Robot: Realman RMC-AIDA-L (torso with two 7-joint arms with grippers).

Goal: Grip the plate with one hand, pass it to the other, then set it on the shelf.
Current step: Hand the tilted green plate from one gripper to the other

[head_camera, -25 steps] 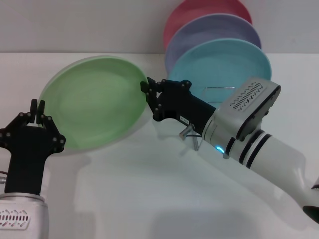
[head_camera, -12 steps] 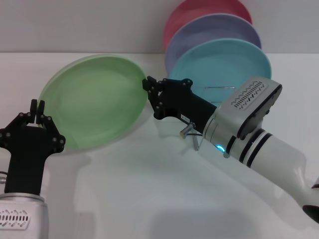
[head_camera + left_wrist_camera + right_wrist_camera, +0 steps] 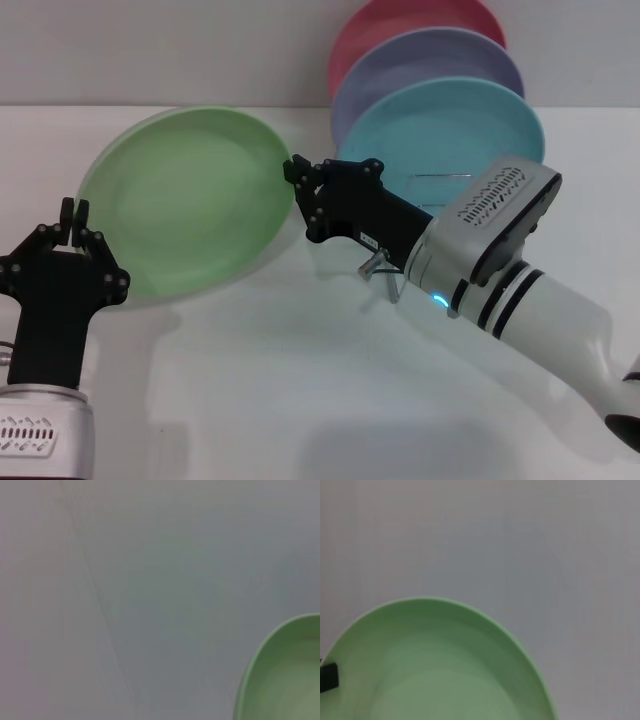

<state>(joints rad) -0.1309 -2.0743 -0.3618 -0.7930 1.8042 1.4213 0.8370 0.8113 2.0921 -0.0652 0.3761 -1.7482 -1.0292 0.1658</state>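
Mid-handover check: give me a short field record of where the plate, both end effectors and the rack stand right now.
plate: light-green plate, tilted and lifted off the white table
left end effector: at the plate's near-left rim, fingers close together at the edge
right end effector: at the plate's right rim, appears clamped on it
holder: cannot tell which one bears the weight
shelf: wire rack behind the right arm, mostly hidden
rack contents: turquoise plate, lavender plate, pink plate, all upright
placement: green plate not yet on rack
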